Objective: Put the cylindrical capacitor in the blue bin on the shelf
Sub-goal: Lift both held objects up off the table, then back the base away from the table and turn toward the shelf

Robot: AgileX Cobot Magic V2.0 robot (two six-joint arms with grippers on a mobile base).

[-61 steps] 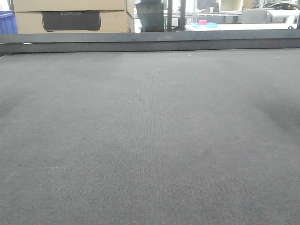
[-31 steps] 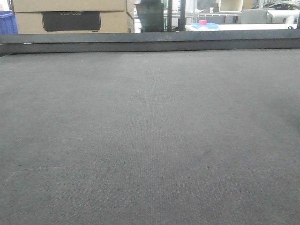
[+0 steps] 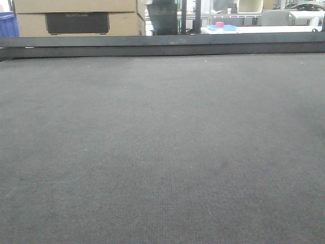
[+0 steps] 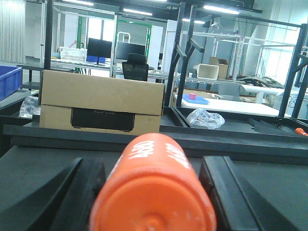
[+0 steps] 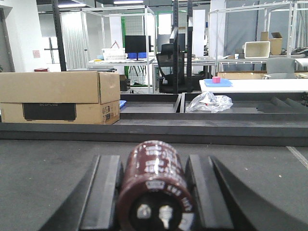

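The cylindrical capacitor (image 5: 154, 183) is a dark brown cylinder with silver print. It lies lengthwise between the black fingers (image 5: 108, 187) of my right gripper (image 5: 153, 159), terminals toward the camera, and the jaws are shut on its sides. My left gripper (image 4: 151, 163) is shut on an orange cylinder (image 4: 154, 192) printed "4680", held lengthwise the same way. Both grippers sit low over a dark mat (image 5: 48, 173). The shelf and its blue bin are out of view. Neither gripper shows in the front view.
A dark raised rail (image 3: 162, 44) runs along the far edge of the grey mat (image 3: 162, 152). Beyond it stand a cardboard box (image 3: 76, 18), a blue crate (image 3: 6, 23), a crumpled plastic bag (image 5: 209, 102) and workshop tables and frames.
The soft shadow at the left edge of the mat in the front view has faded away, and the one at the right edge has shrunk. Nothing else differs.
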